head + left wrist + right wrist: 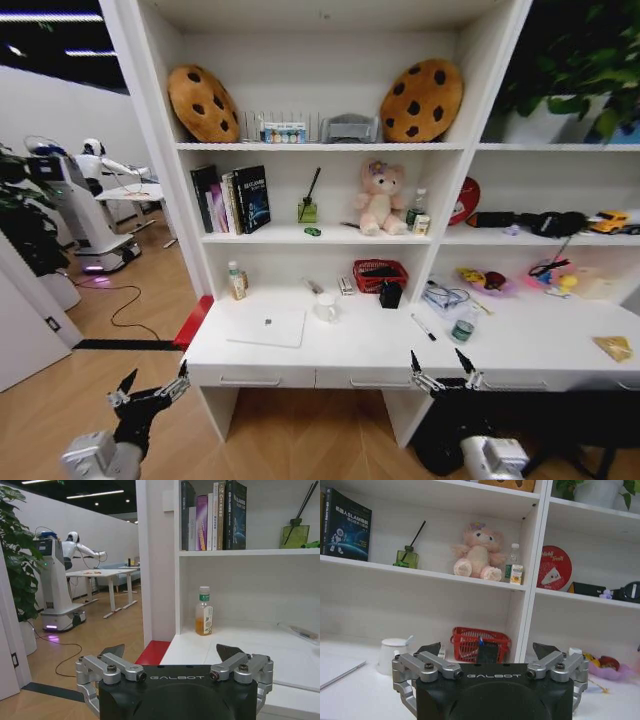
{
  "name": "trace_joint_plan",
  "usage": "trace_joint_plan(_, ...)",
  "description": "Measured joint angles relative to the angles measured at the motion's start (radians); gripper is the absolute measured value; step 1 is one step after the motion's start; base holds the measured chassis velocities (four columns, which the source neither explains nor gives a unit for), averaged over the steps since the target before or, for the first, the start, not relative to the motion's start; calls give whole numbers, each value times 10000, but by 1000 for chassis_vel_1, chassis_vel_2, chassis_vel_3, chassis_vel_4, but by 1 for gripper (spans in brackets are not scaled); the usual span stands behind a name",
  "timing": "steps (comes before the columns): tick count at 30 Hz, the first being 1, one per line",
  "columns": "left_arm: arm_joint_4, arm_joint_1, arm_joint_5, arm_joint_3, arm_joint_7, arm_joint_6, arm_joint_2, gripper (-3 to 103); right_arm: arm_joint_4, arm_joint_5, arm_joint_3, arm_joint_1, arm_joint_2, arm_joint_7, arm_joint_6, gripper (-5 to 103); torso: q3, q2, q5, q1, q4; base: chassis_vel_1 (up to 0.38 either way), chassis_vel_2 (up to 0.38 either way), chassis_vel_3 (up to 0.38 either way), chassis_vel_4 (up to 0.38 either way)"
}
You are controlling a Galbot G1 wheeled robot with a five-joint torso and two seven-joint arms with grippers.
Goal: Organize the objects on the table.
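Silver laptop [266,327] lies shut on the white desk [350,352], left of a white mug [326,307] with a spoon handle poking out. Behind the mug a red basket [380,273] holds a dark item, and a black box sits in front of it. A teal-lidded jar [462,329] stands beside a black-capped pen [423,327]; a tan packet [613,347] lies far right. Left gripper [150,390] and right gripper [443,370] hover spread, empty, before the drawers.

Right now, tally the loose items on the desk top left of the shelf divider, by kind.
Laptop: 1
White mug: 1
Bottle of amber drink: 1
Red basket: 1
Black box: 1
Other small items: 2
Total: 7
Both the left gripper and right gripper hang open, higher than the desk top.
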Motion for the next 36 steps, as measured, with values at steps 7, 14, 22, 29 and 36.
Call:
trace_joint_plan(7,0,-2,-1,1,7,0,0,100,-324,-225,-364,-395,320,-313,152,100,4,-4,-8,5,-12,36,-44,-105,105)
trace_joint_plan(14,0,-3,0,1,7,0,0,100,-480,-398,-475,-431,487,-418,207,100,10,-13,-6,24,5,-70,41,84,-32)
trace_joint_plan(22,0,-1,0,1,4,0,0,100,-1972,-244,-885,-681,1254,-1329,409,100,-107,-227,-9,-75,8,0,0,0,0)
trace_joint_plan(29,0,-1,0,0,2,0,0,100,-3707,1053,-971,-1396,2352,-2177,87,100,-324,-637,-8,-261,2,0,0,0,0)
trace_joint_plan(36,0,-1,0,0,3,0,0,100,-6176,1325,-505,-1073,2148,-2376,406,100,-449,-888,-7,-394,-2,0,0,0,0)
